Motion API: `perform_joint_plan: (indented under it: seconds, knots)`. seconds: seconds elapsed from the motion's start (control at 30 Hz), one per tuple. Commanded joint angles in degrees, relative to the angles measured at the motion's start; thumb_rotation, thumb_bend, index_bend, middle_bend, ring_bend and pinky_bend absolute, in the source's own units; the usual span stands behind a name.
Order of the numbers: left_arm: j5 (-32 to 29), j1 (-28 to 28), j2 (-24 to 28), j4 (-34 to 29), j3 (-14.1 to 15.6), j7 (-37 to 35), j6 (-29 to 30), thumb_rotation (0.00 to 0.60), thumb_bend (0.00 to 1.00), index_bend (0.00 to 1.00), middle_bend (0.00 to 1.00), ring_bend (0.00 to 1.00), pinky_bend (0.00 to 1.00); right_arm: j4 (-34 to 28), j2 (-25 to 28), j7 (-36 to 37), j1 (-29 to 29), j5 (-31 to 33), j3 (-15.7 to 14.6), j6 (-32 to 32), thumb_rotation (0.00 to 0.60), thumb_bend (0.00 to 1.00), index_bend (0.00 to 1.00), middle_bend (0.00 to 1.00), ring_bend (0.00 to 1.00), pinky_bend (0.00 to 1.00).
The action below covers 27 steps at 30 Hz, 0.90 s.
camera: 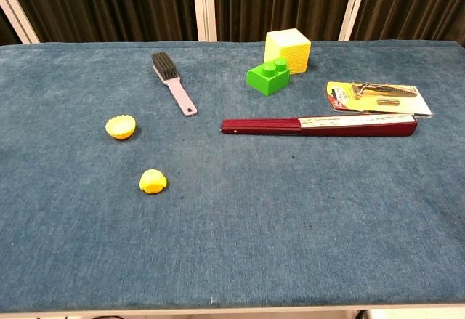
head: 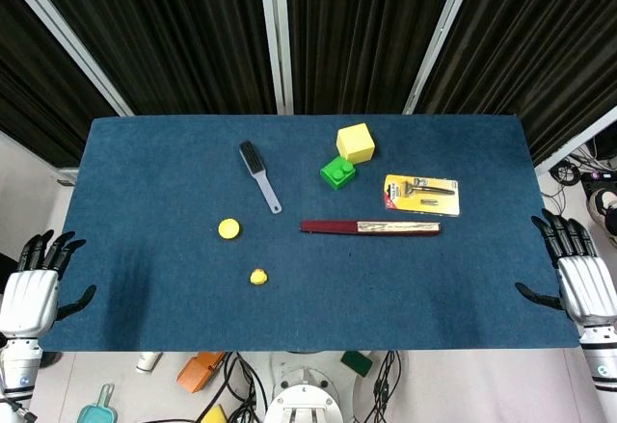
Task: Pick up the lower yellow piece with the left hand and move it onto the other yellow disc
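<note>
Right now the left hand (head: pixel 29 288) rests off the bench (head: pixel 135 153) edge, fingers spread, holding nothing. The lower yellow piece (head: pixel 258 277) sits well to its right, near the other yellow disc (head: pixel 228 228). The right hand (head: pixel 578 274), also spread and empty, is farther away.

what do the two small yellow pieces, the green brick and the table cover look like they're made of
Lower yellow piece and yellow disc: probably moulded plastic, smooth, with scalloped edges. Green brick: glossy hard plastic, studs on top. Table cover: blue fabric, felt or short-pile carpet, matte and fuzzy.
</note>
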Motion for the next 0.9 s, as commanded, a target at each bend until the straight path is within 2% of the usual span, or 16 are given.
perform_joint_plan:
  seconds: [0.03, 0.23, 0.4, 0.67, 0.9]
  knots:
    - [-0.1, -0.08, 0.0, -0.14, -0.01, 0.29, -0.17, 0.6, 0.24, 0.19, 0.13, 0.03, 0.0, 0.09, -0.01, 0.07, 0.03, 0.12, 0.03, -0.02, 0.6, 0.22, 0.0, 0.0, 0.0, 0.02]
    - [0.94, -1.11, -0.26, -1.09, -0.2, 0.5, -0.84, 0.6, 0.25, 0.19, 0.13, 0.03, 0.0, 0.32, 0.24, 0.3, -0.34, 0.21, 0.15, 0.89, 0.6, 0.22, 0.0, 0.0, 0.0, 0.02]
    - [3.76, -4.83, -1.47, -2.61, -0.63, 1.67, -4.27, 0.6, 0.24, 0.19, 0.13, 0.03, 0.0, 0.28, 0.4, 0.47, -0.8, 0.29, 0.44, 2.12, 0.6, 0.22, 0.0, 0.0, 0.0, 0.02]
    - [6.8, -14.42, -6.0, -3.74, -2.11, 5.76, -15.11, 0.6, 0.25, 0.23, 0.13, 0.04, 0.0, 0.19, 0.3, 0.29, -1.16, 0.8, 0.35, 2.24, 0.6, 0.22, 0.0, 0.0, 0.0, 0.02]
    - [4.99, -21.12, -11.34, -2.07, -3.44, 8.73, -23.5, 0.6, 0.25, 0.29, 0.13, 0.04, 0.0, -0.06, 0.41, -0.15, -0.99, 1.16, 0.48, 1.81, 0.6, 0.22, 0.0, 0.0, 0.0, 0.02]
